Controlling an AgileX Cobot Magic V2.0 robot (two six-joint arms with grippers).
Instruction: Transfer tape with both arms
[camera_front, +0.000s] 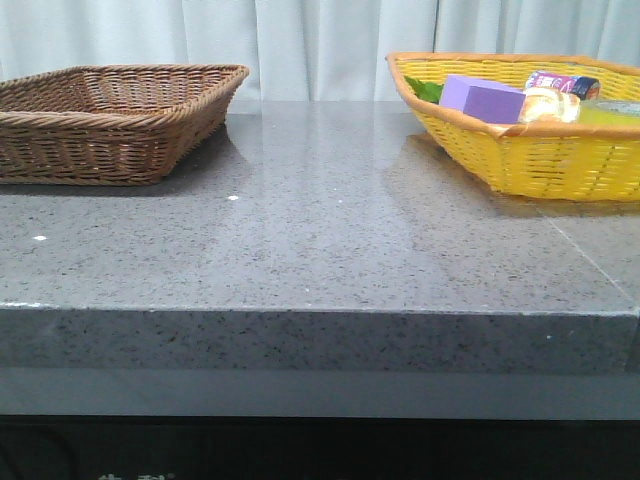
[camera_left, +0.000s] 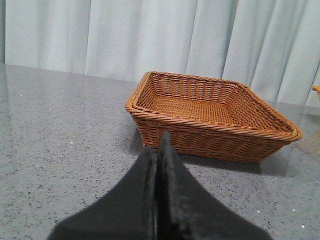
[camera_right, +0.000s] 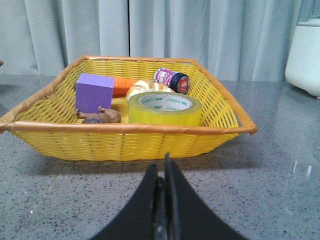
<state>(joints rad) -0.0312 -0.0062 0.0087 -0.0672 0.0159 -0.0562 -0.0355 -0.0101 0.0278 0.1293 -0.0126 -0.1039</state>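
The tape (camera_right: 165, 116), a wide yellow roll with a white core and green print, lies flat inside the yellow basket (camera_right: 130, 128) near its front wall. In the front view only its top edge (camera_front: 608, 115) shows over the yellow basket's rim (camera_front: 520, 130). My right gripper (camera_right: 160, 160) is shut and empty, low over the table just short of that basket. My left gripper (camera_left: 157, 141) is also shut with nothing in it, close in front of the brown wicker basket (camera_left: 215, 127). Neither gripper shows in the front view.
The yellow basket also holds a purple box (camera_right: 94, 92), a carrot (camera_right: 126, 85), a bread roll (camera_right: 145, 88), a small jar (camera_right: 173, 80) and a brown figure (camera_right: 100, 116). The brown basket (camera_front: 110, 120) stands at the table's far left. A white appliance (camera_right: 305, 50) stands beyond the yellow basket.
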